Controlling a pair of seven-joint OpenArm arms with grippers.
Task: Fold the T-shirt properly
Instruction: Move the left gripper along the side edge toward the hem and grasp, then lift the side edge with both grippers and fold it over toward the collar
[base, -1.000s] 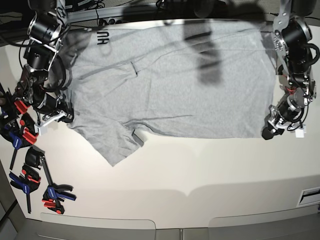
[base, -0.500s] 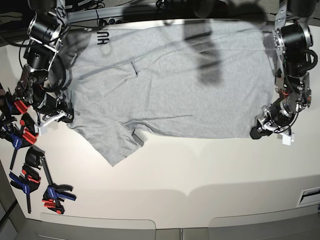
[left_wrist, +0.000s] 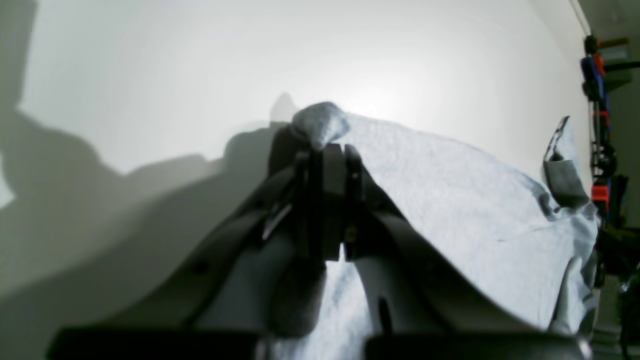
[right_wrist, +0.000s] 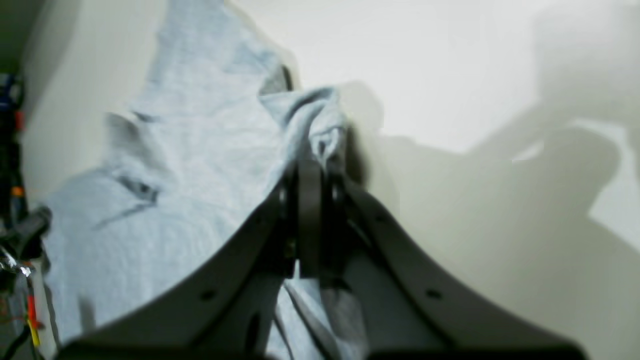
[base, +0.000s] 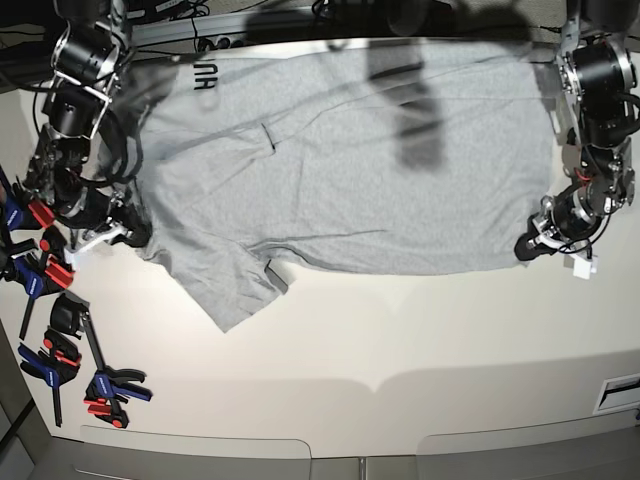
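- T-shirt (base: 340, 170), a large light heather-grey short-sleeved cotton one, lies spread over the far half of the pale tabletop (base: 400, 340) in the base view, reaching almost to the far edge. One sleeve juts toward the near-left, and black lettering shows at the far-left corner.
- Base view also shows the left gripper (base: 530, 246) at the garment's right-hand near corner, and the right gripper (base: 128, 236) at its left-hand edge beside the sleeve. Red and blue spring clamps (base: 60, 350) lie along the table's left edge.
- Left wrist view: the left gripper (left_wrist: 327, 150) has its jaws pressed together on a small bunched nub of grey fabric, which pokes out beyond the tips; the cloth fans away behind toward the right.
- Right wrist view: the right gripper (right_wrist: 312, 165) is likewise clamped on a gathered fold of fabric, with loose folds hanging around the tips.
- Judgement: the cloth looks light, soft and limp, so it should drape and crease freely. Corner and edge pinches like these suit it best, though thin bunched grips may slip if pulled hard.
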